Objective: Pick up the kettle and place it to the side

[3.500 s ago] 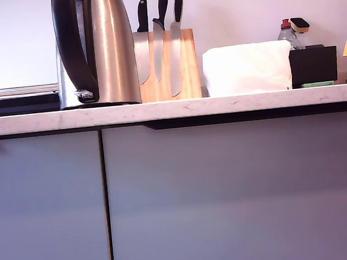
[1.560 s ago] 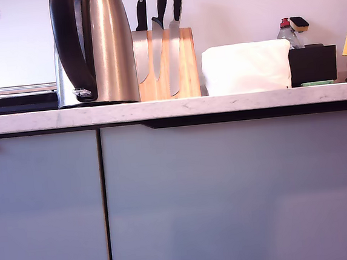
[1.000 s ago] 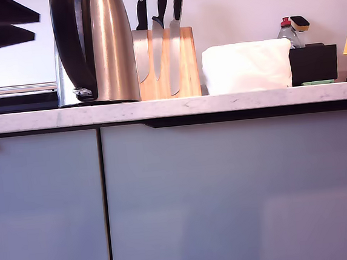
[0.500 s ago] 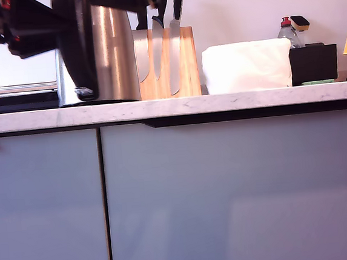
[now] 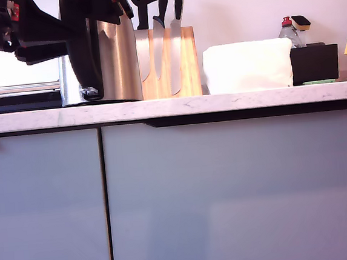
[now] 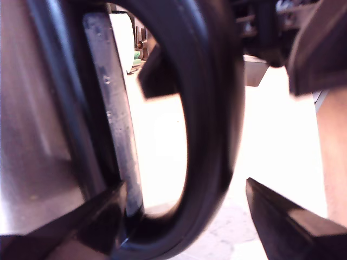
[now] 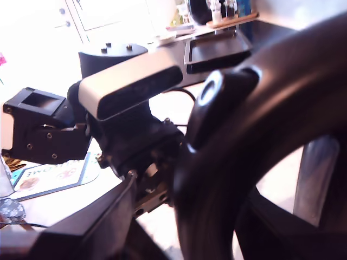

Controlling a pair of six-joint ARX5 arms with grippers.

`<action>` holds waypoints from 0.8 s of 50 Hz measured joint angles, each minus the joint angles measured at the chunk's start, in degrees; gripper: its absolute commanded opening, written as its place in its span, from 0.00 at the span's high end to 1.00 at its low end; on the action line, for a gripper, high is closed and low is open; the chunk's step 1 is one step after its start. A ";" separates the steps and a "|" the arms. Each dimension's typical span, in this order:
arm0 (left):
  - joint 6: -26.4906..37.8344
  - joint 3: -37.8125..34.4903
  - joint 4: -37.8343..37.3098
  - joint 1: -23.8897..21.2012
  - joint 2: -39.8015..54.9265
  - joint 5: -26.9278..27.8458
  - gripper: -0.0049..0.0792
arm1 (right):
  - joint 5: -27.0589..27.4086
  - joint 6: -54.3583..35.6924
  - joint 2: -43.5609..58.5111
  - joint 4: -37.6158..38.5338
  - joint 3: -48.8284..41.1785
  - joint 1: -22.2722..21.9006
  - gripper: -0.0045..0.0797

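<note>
The kettle (image 5: 121,61), tall brushed steel with a thick black loop handle (image 5: 85,52), stands on the counter at the exterior view's left. My first gripper (image 5: 61,31) reaches in from that view's left. In the first wrist view it (image 6: 184,216) is open, one finger (image 6: 92,219) on each side of the lower handle loop (image 6: 217,108), with gaps showing. My second gripper (image 5: 112,0) comes over the kettle's top. In the second wrist view the handle's top (image 7: 255,141) fills the space by a finger (image 7: 92,227); whether the jaws touch it is unclear.
A wooden knife block (image 5: 169,63) with black-handled knives stands just behind the kettle on the exterior view's right. Further right are a white folded bundle (image 5: 247,67), a black box (image 5: 313,64) and a bottle (image 5: 288,33). The marble counter edge (image 5: 220,103) runs across, with grey cabinet doors below.
Both arms have come into view and closed in on the kettle's handle, one from the exterior view's left, one over the top. The kettle still stands on the counter.
</note>
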 measured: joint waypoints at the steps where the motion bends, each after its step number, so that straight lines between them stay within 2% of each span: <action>1: 0.35 0.00 0.00 -0.11 0.00 -0.15 0.50 | 0.00 0.00 0.00 -0.31 0.00 0.00 0.38; 17: 4.85 0.02 0.00 -1.20 0.13 -0.28 0.52 | -1.29 0.00 0.00 -3.19 0.00 -0.07 0.38; 23: 5.25 0.07 -0.04 -1.25 1.07 -0.26 0.64 | -1.27 0.00 0.00 -3.50 0.09 -0.07 0.38; 32: 8.55 0.50 0.50 -1.25 2.47 1.05 0.98 | -1.05 0.07 0.00 -5.11 1.20 -0.07 0.46; 40: 9.79 0.52 0.48 -1.46 2.51 1.09 0.97 | -0.33 0.07 0.00 -5.44 1.31 -0.07 0.57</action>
